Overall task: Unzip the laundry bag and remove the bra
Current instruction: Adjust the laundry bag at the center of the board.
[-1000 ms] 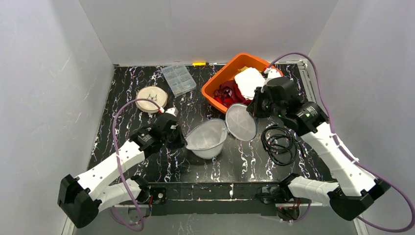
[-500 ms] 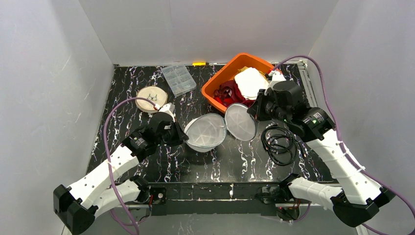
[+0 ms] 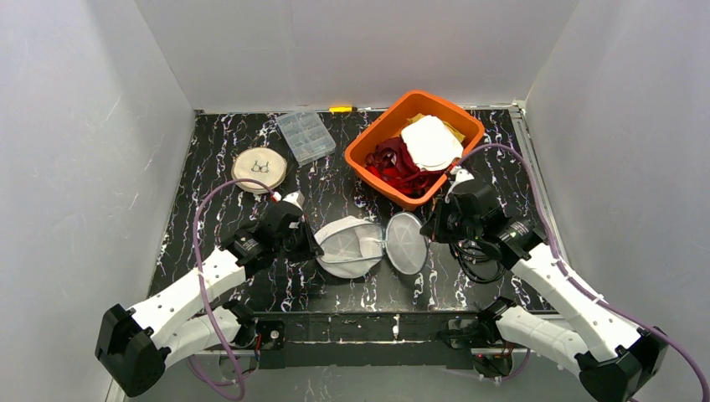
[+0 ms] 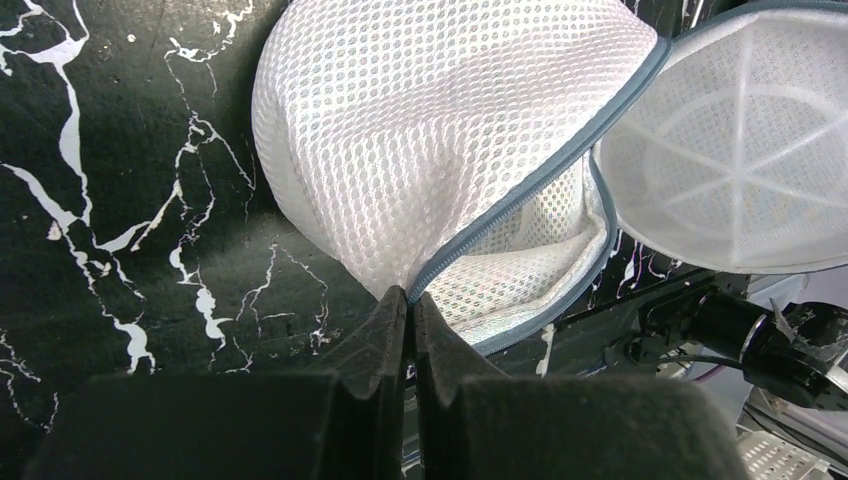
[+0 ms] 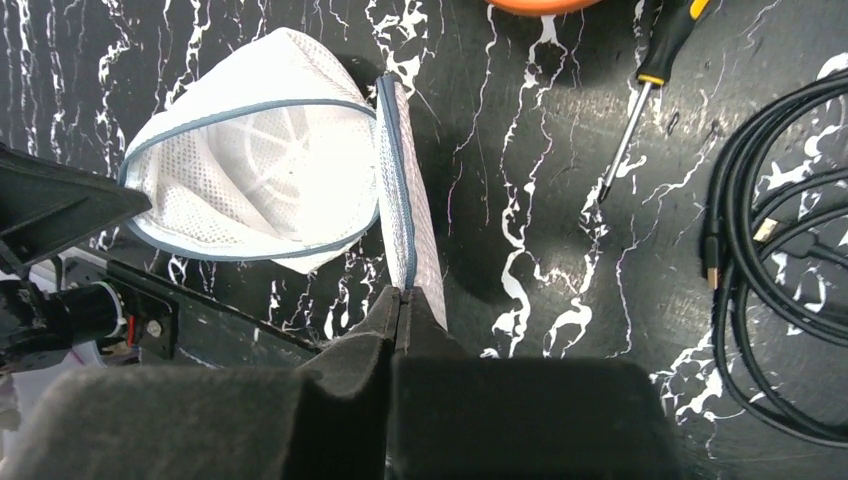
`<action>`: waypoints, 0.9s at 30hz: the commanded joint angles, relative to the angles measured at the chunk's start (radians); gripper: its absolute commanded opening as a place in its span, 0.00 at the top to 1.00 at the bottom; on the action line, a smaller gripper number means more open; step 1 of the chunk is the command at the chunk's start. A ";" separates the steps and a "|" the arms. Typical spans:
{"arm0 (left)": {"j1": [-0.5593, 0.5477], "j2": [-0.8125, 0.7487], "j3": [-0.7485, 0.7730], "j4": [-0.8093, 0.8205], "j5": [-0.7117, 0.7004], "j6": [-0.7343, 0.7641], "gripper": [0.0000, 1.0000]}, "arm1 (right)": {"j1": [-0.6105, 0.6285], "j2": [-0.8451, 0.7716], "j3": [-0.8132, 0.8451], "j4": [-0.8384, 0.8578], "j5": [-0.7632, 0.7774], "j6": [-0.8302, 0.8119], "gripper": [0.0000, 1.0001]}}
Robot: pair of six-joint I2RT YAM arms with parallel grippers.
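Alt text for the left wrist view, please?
The shut left claw pinches the grey zipper edge of the white mesh laundry bag, which lies unzipped on the black marbled table, its round half flipped open at upper right.

- The laundry bag [image 4: 430, 150] runs off the top edge of the left wrist view, and its mesh hides whatever lies inside (nothing shows through).
- The orange bin [image 5: 545, 4] is only a sliver at the top edge of the right wrist view.
- The black cable [image 5: 780, 290] is cut off by the right edge there.
- The bits on the round tan disc [image 3: 259, 166] look like a small pair of eyeglasses from above.
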 commanded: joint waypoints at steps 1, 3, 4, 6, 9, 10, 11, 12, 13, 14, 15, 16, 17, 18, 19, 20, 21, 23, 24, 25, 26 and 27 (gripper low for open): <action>-0.001 -0.030 0.048 -0.080 -0.013 0.045 1.00 | 0.002 -0.053 -0.041 0.118 -0.008 0.057 0.91; -0.001 -0.031 0.055 -0.086 -0.014 0.054 1.00 | 0.002 -0.066 -0.050 0.122 -0.005 0.068 0.78; -0.001 -0.032 0.057 -0.087 -0.013 0.058 1.00 | 0.002 -0.072 -0.055 0.123 -0.003 0.072 0.72; -0.001 -0.030 0.059 -0.088 -0.014 0.063 1.00 | 0.001 -0.088 -0.073 0.117 0.005 0.078 0.61; -0.001 -0.024 0.060 -0.088 -0.014 0.067 1.00 | 0.002 -0.128 -0.118 0.108 0.026 0.092 0.45; -0.001 -0.023 0.061 -0.089 -0.013 0.068 1.00 | 0.001 -0.146 -0.140 0.106 0.031 0.102 0.39; -0.001 -0.021 0.061 -0.089 -0.013 0.070 1.00 | 0.002 -0.163 -0.165 0.104 0.039 0.114 0.34; -0.001 -0.021 0.062 -0.089 -0.013 0.070 1.00 | 0.001 -0.184 -0.193 0.103 0.045 0.131 0.30; -0.001 -0.021 0.061 -0.090 -0.013 0.070 1.00 | 0.002 -0.207 -0.227 0.104 0.048 0.152 0.27; -0.001 -0.021 0.059 -0.091 -0.013 0.073 1.00 | 0.002 -0.229 -0.258 0.105 0.052 0.174 0.24; -0.001 -0.022 0.061 -0.094 -0.013 0.075 1.00 | 0.001 -0.260 -0.294 0.105 0.057 0.201 0.22; -0.001 -0.024 0.063 -0.098 -0.014 0.075 1.00 | 0.001 -0.286 -0.343 0.108 0.061 0.233 0.21; -0.001 -0.025 0.067 -0.104 -0.013 0.078 1.00 | 0.001 -0.309 -0.368 0.111 0.062 0.271 0.20; -0.001 -0.027 0.070 -0.109 -0.014 0.079 1.00 | 0.002 -0.336 -0.424 0.115 0.065 0.312 0.20; -0.001 -0.029 0.073 -0.113 -0.014 0.080 1.00 | 0.001 -0.360 -0.464 0.130 0.064 0.358 0.19; -0.001 -0.032 0.076 -0.118 -0.014 0.080 1.00 | 0.001 -0.383 -0.503 0.133 0.071 0.401 0.20; -0.001 -0.035 0.076 -0.121 -0.013 0.081 1.00 | 0.002 -0.402 -0.536 0.136 0.083 0.437 0.20; -0.001 -0.040 0.076 -0.123 -0.014 0.080 1.00 | 0.002 -0.431 -0.580 0.144 0.119 0.493 0.21; -0.001 -0.043 0.074 -0.123 -0.014 0.078 1.00 | 0.003 -0.438 -0.598 0.148 0.145 0.508 0.22; -0.001 -0.045 0.073 -0.123 -0.013 0.078 1.00 | 0.001 -0.439 -0.612 0.154 0.167 0.522 0.23; -0.001 -0.047 0.072 -0.124 -0.013 0.078 1.00 | 0.001 -0.434 -0.622 0.162 0.188 0.528 0.24; -0.001 -0.049 0.071 -0.124 -0.013 0.077 1.00 | 0.001 -0.424 -0.628 0.177 0.204 0.532 0.26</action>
